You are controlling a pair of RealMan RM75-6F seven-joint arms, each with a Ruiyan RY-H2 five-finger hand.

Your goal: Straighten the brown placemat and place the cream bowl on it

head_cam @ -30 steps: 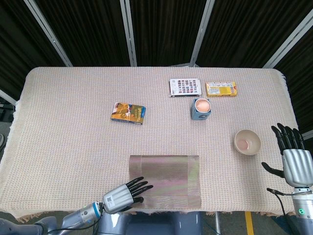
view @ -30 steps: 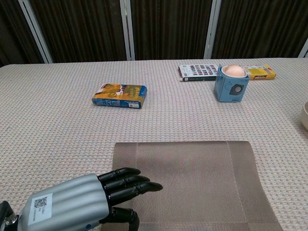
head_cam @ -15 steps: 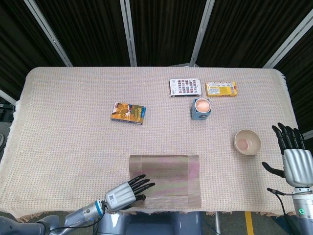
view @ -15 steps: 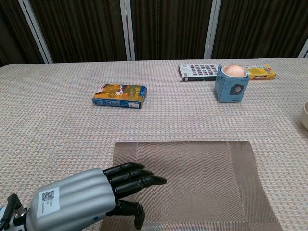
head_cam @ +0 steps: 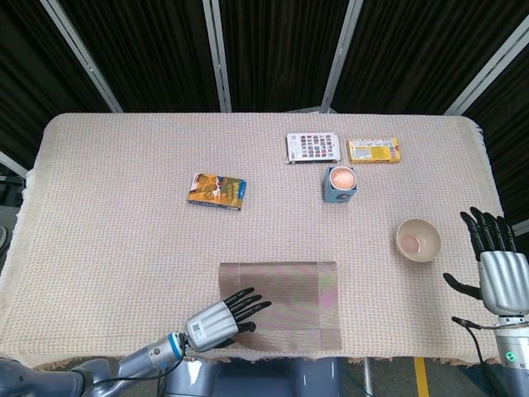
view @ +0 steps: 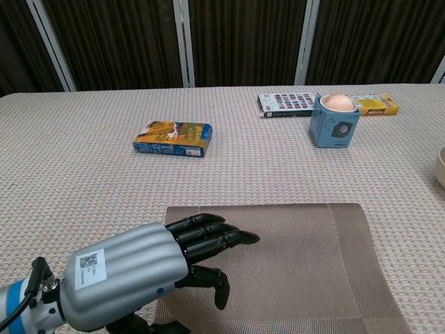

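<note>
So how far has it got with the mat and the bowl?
Partly done. The brown placemat already lies about square to the table's near edge. In hand: the left hand hovers open over the mat's left part; whether it touches, I cannot tell. Left to do: the cream bowl sits on the cloth, right of the mat, untouched, with the open right hand beside it.

The left hand (view: pixel 177 254) reaches over the near left part of the brown placemat (view: pixel 299 257), its dark fingers (view: pixel 215 236) spread and holding nothing. Far away sit a colourful box (view: pixel 172 138) and a blue cube (view: pixel 334 122). The cream bowl (view: pixel 440 167) peeks in at the right edge.
</note>
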